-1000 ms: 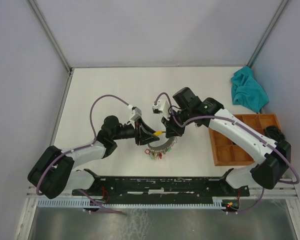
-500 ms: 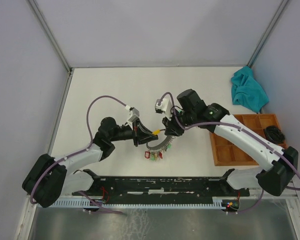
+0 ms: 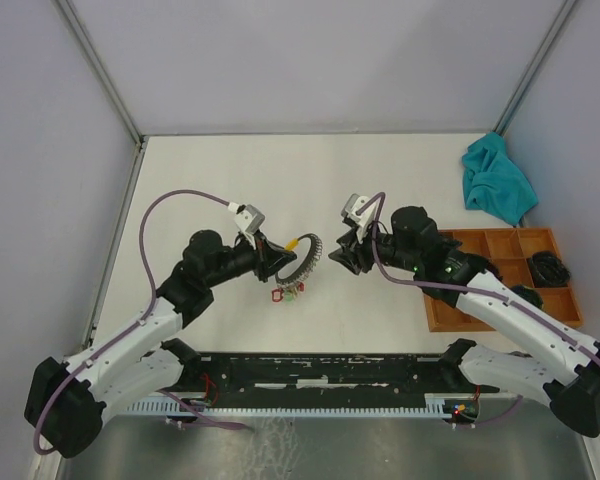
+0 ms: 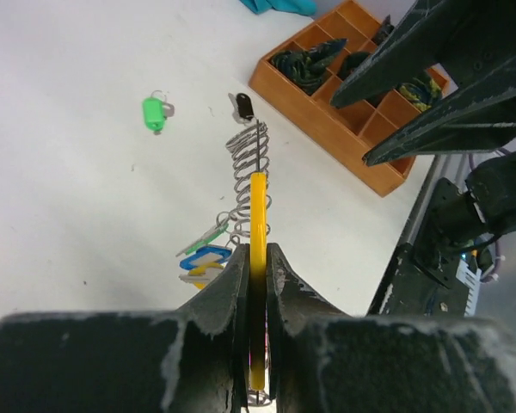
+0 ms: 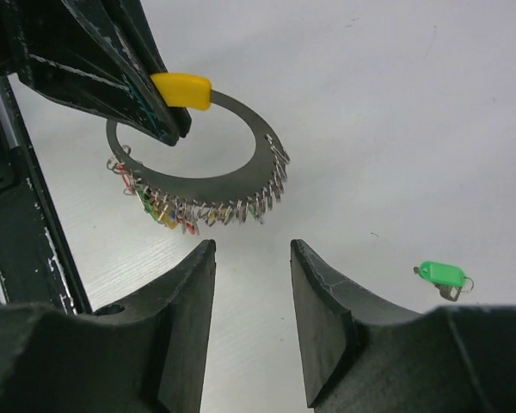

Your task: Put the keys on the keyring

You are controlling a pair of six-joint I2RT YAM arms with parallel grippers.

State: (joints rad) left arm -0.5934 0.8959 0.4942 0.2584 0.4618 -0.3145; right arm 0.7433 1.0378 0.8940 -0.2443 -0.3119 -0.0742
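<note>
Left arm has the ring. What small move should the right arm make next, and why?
Probably swing the right end effector toward the small green-tagged key lying loose on the white table, then lower over it. Its jaws stand open and empty, while the left end effector is clamped on the yellow tab of the silvery metal keyring, so the ring looks ready to receive a key.

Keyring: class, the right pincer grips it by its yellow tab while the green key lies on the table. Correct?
No: the left pincer grips the keyring by its yellow tab, as the left wrist view shows. The green key lies on the table.
</note>
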